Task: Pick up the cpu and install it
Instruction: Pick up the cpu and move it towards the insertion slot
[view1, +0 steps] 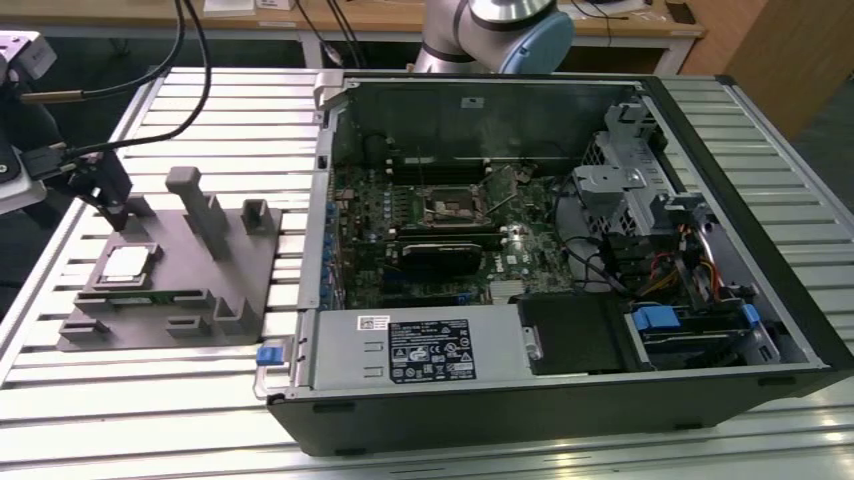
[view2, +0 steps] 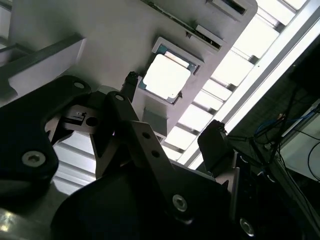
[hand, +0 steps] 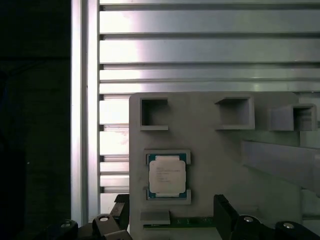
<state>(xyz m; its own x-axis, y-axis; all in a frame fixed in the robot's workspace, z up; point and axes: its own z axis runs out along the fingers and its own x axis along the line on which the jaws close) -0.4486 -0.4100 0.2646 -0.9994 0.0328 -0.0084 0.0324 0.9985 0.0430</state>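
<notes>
The cpu (view1: 127, 265) is a small square chip with a silvery top, lying flat in a recess of the grey plastic fixture (view1: 200, 290) on the exterior view's left. My gripper (view1: 123, 215) hovers just above the fixture, slightly behind the chip, and is open with nothing in it. In the first wrist view the cpu (hand: 167, 174) sits in the fixture (hand: 215, 165), with my gripper (hand: 172, 215) close to one edge of it. In the second wrist view the cpu (view2: 165, 75) lies beyond my spread black fingers (view2: 215, 145).
An open computer case (view1: 787, 290) lies on the slatted metal table (view1: 134, 420), to the exterior view's right of the fixture. Its motherboard holds a black socket frame (view1: 451, 205). A grey box with a white label (view1: 414, 345) sits at the case's front. Upright posts (view1: 200, 205) rise from the fixture.
</notes>
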